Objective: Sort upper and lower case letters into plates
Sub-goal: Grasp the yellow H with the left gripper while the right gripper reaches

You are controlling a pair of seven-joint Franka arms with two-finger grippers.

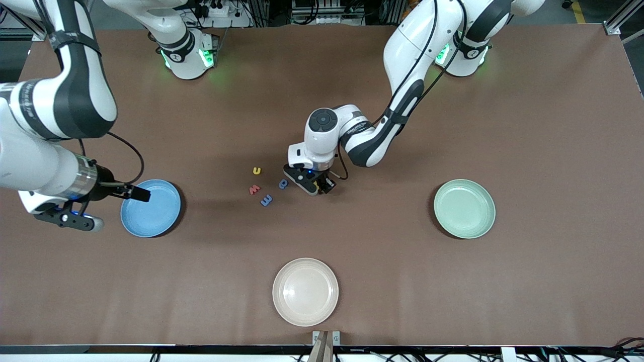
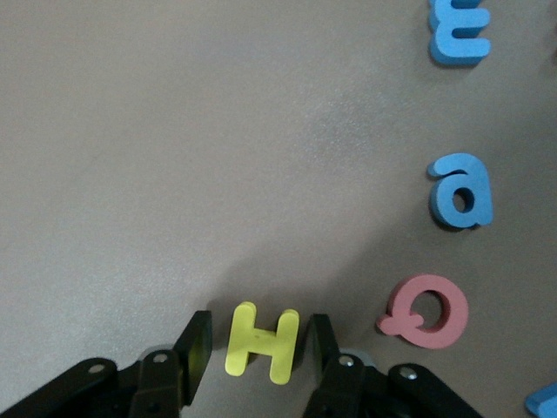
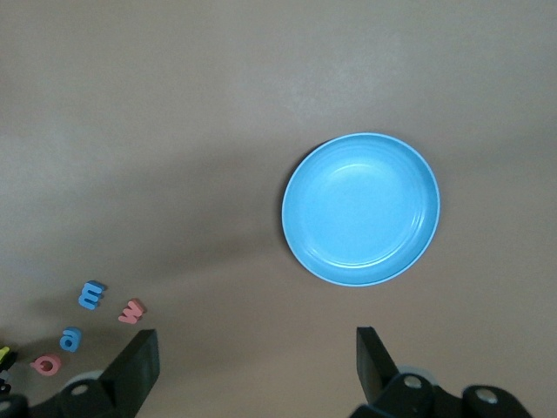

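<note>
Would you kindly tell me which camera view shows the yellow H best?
The left wrist view: the yellow H fills the space between the left gripper fingers, its shape plain. In the front view that gripper hides it. The right wrist view shows only a yellow sliver at its edge.

H letter (image 2: 261, 342) between left gripper (image 2: 254, 353) fingers — other letters (image 1: 266, 200) beside it
</note>
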